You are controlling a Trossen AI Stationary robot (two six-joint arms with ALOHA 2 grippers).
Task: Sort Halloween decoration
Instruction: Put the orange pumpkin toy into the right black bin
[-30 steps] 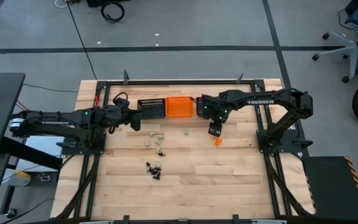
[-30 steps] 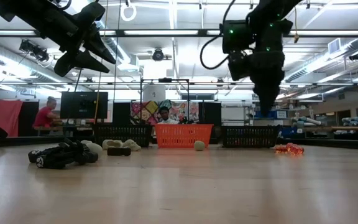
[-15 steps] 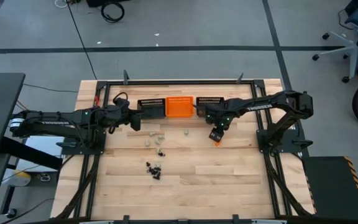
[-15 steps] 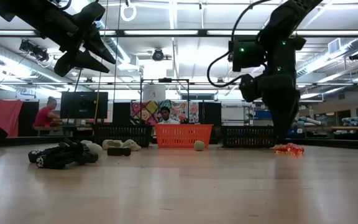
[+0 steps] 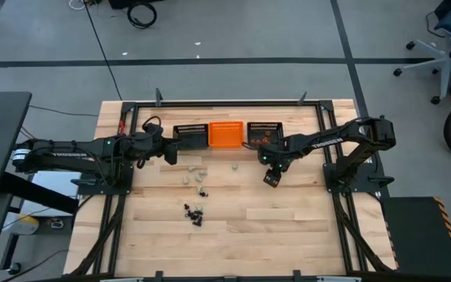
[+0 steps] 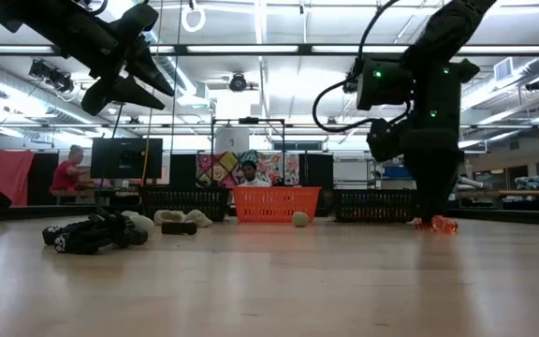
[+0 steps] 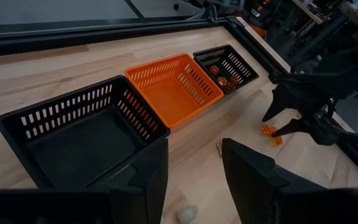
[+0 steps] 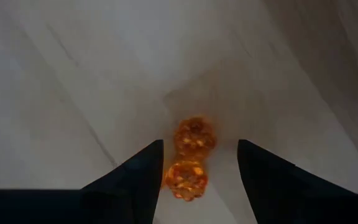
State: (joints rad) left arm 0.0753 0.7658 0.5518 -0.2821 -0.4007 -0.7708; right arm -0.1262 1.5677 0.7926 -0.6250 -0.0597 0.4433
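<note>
Descent of our right gripper point(image 8: 199, 163) has brought its spread fingers down on either side of two orange trinkets point(image 8: 189, 158) on the table, so we judge pickup next.

Light wood table point(image 5: 288, 227) — three mesh baskets point(image 5: 227, 135) in a row at the far edge. Pale trinkets point(image 5: 194, 174) near them, black trinkets point(image 5: 195, 212) mid-table, orange trinkets point(image 8: 189, 159) toward the right side.

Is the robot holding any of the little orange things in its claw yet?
No. The right claw is open, its fingers on either side of two small translucent orange trinkets lying on the wooden table. The left claw holds nothing.
</note>
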